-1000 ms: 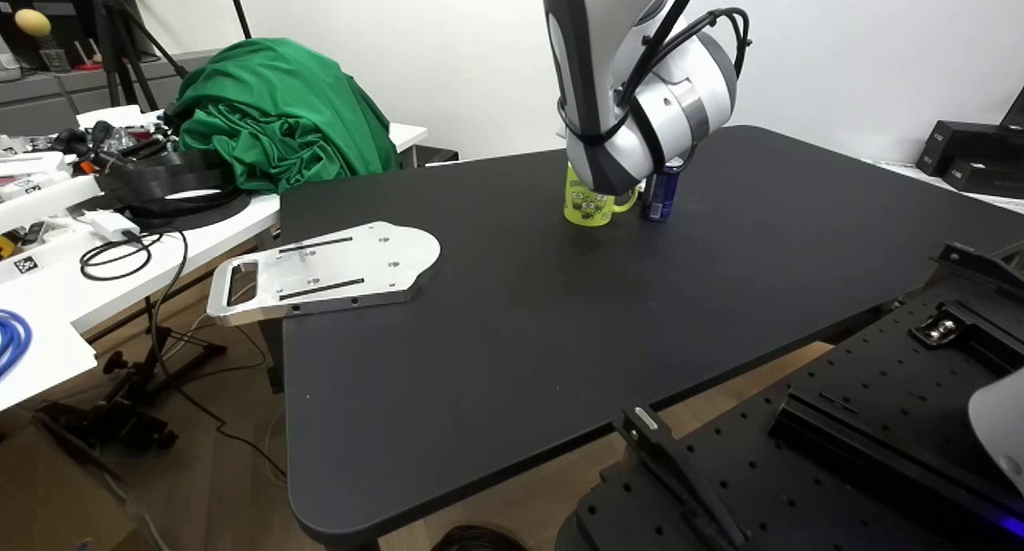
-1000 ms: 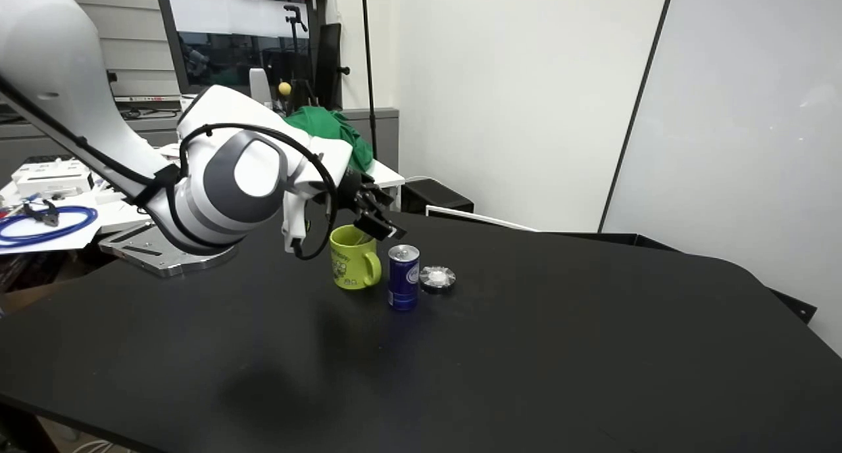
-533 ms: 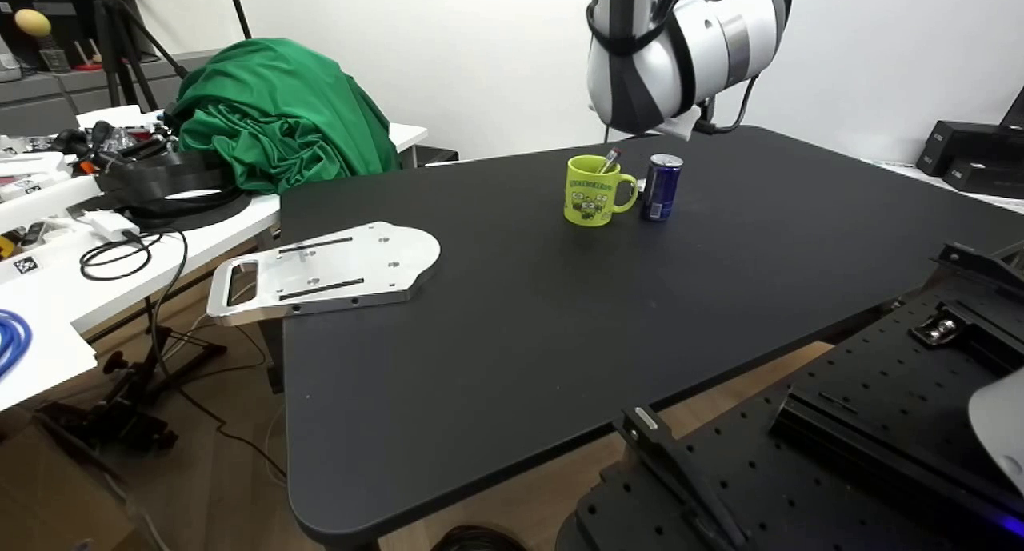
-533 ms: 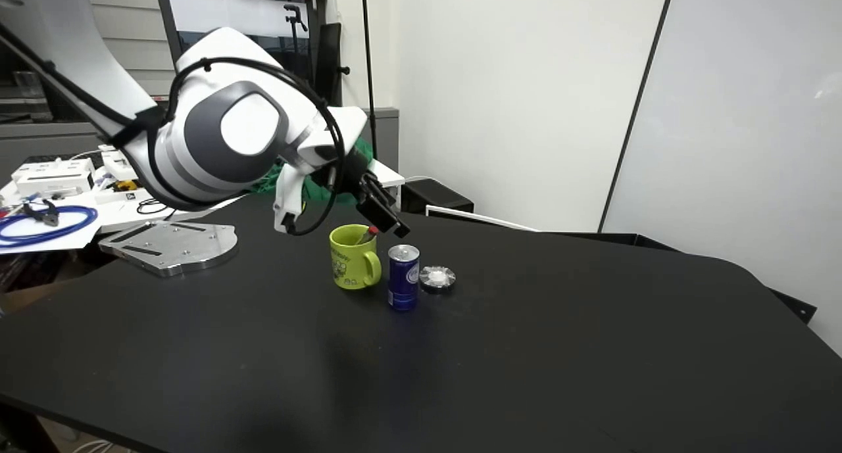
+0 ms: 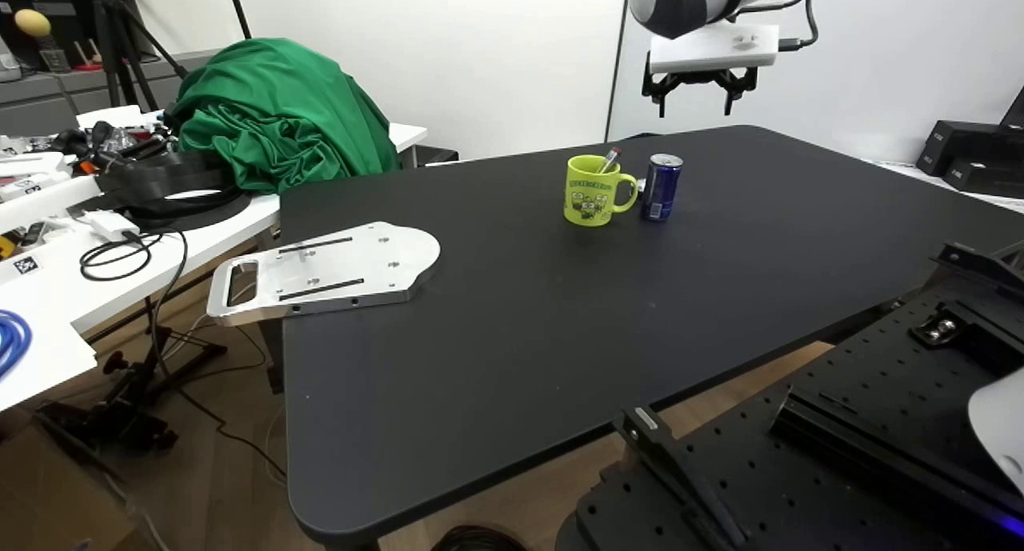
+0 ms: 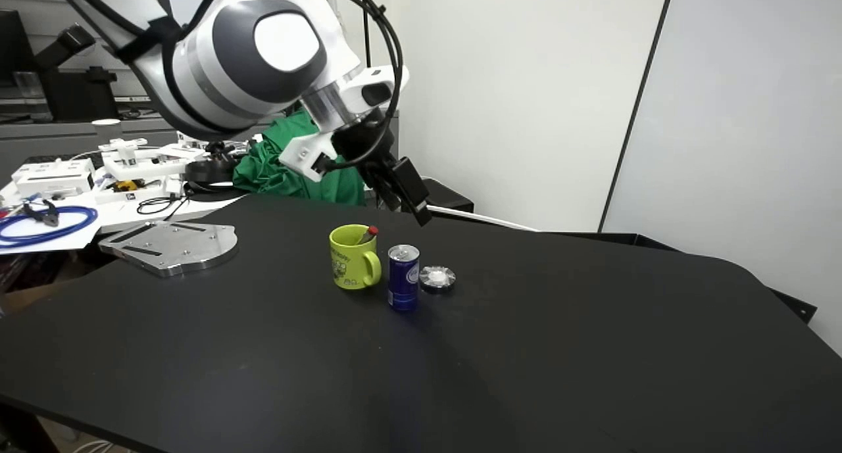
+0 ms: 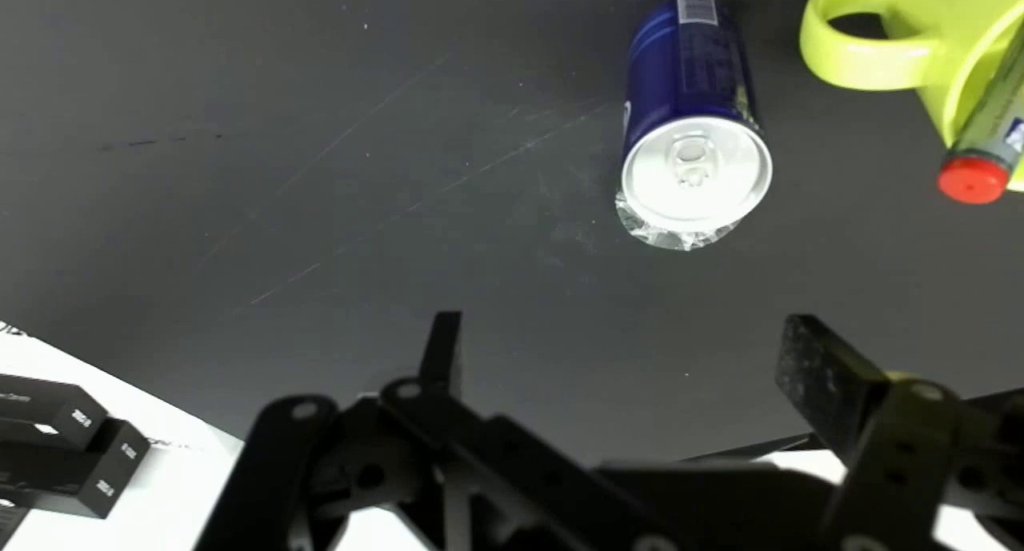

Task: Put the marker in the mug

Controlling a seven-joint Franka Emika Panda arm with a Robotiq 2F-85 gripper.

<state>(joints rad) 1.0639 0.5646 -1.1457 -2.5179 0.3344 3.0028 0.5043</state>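
The table (image 5: 496,391) is black. Over it extends a white robot arm (image 6: 263,65). A silver metal plate (image 5: 344,271) lies on the table and projects past its edge.

The gripper (image 5: 694,111) hangs above the table, its two fingers (image 7: 442,351) spread wide with only air between them. It stands well apart from the mug (image 5: 588,195).

The black boxes (image 7: 56,471) at the lower left of the wrist view carry white lettering, turned sideways and too small to read.

The mug is yellow-green and upright on the table. Its front bears dark cartoon figures below a line of lettering; the words are not legible.

The can (image 7: 680,63), blue with a silver top and pull tab, stands upright just beside the mug's handle. A barcode label (image 7: 696,9) is printed near its base. A round pale emblem (image 6: 413,273) shows in an exterior view; brand unreadable.

The disc (image 6: 436,277), flat with a shiny top, lies beside the can.

The marker (image 7: 988,127) is in the mug, tilted, red end above the rim. Fine print on its grey barrel cannot be read.
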